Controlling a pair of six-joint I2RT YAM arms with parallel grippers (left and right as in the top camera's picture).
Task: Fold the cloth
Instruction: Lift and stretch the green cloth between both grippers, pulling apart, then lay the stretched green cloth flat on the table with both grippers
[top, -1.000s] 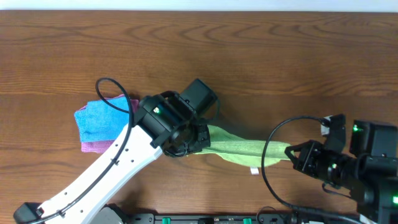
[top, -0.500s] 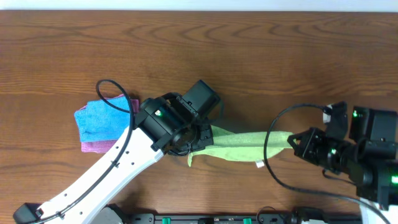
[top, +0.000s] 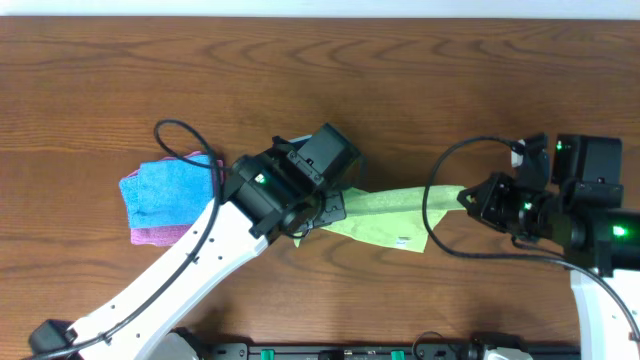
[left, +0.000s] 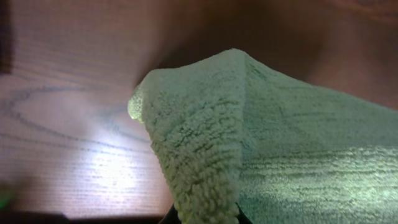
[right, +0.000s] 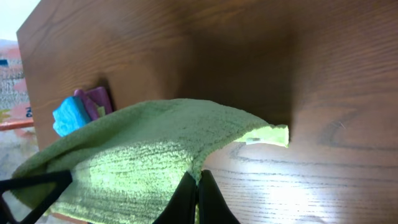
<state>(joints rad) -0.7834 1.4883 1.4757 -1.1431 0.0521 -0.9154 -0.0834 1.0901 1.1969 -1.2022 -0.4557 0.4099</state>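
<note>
The left gripper (top: 330, 212) and the right gripper (top: 466, 197) were each clamped on one end of the green cloth (top: 388, 216), which stretched between them over the wooden table (top: 300, 70).

pink cloth (top: 150, 236): mostly under blue cloth (top: 162, 192) | cloth (top: 385, 212): left end behind left arm (top: 192, 262)

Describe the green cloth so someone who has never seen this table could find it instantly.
On the wooden table, look around the middle. The cloth is stretched there, one end pinched by the left gripper, the other by the right gripper. It is lime green, unlike the blue cloth and pink cloth stacked at the left.
</note>
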